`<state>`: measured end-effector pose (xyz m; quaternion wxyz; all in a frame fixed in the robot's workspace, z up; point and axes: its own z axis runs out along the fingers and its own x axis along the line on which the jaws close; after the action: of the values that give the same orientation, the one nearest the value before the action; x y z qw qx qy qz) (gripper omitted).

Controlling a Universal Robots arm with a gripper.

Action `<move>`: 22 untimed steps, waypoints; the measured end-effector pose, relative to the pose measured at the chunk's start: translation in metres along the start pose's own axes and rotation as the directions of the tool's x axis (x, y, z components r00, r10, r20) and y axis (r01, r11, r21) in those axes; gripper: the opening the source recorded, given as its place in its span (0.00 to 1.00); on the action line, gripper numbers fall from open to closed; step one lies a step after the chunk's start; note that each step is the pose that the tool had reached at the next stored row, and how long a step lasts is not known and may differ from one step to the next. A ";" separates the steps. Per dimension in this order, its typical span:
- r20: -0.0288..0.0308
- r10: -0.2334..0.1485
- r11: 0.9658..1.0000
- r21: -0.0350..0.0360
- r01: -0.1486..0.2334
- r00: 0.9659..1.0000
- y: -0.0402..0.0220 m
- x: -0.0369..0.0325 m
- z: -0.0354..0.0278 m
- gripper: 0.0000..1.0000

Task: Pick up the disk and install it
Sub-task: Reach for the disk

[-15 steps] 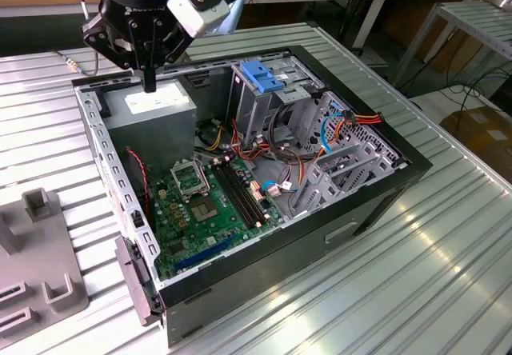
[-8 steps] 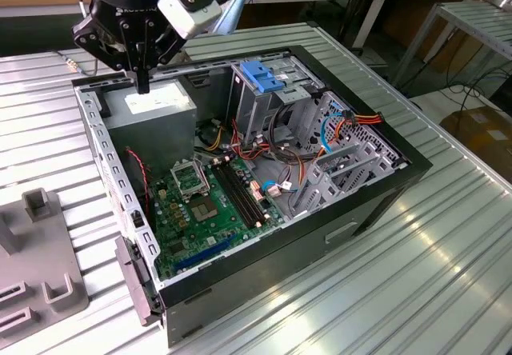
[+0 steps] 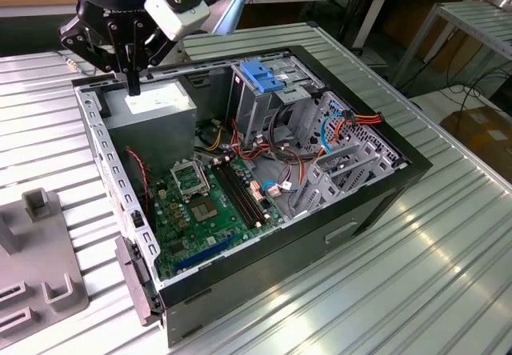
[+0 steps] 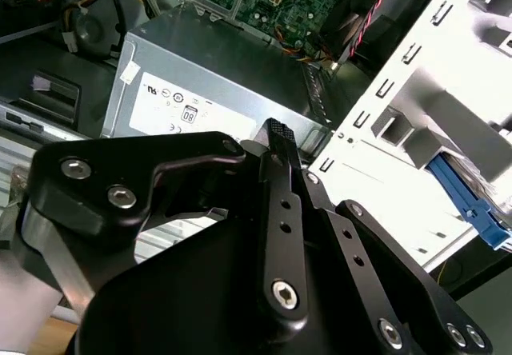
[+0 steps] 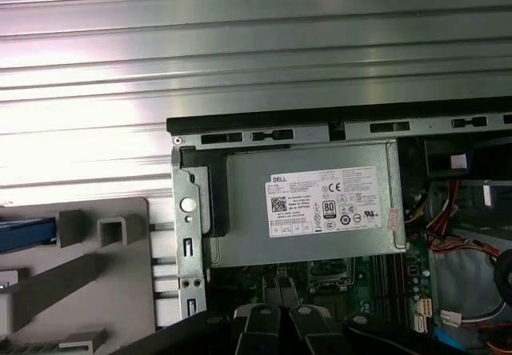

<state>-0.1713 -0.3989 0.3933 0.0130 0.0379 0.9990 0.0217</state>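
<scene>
Hand [image 3: 134,87], closed and empty, over power supply [image 3: 152,103], exterior view's 11 o'clock. Disk [image 5: 24,237] judged rigid, shock-sensitive; grip frame edges.

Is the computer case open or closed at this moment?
Open. The computer case has no side cover: in the exterior view the motherboard, the grey power supply and the cables inside lie exposed.

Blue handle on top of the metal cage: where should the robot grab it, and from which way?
Probably across its narrow width, coming straight down. The blue handle sits on top of the cage, its top face bare, and the case is open upward; the cage walls below and cables beside it would block a sideways approach.
</scene>
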 end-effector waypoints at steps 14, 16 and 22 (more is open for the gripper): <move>0.000 0.000 1.000 0.000 0.000 1.000 -0.0013 0.0174 -0.0004 0.10; 0.000 0.000 1.000 0.000 0.000 1.000 -0.0016 0.0206 -0.0006 0.10; 0.000 0.000 1.000 0.000 0.000 1.000 -0.0021 0.0278 -0.0007 0.10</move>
<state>-0.1993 -0.3990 0.3933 0.0131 0.0378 0.9990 0.0217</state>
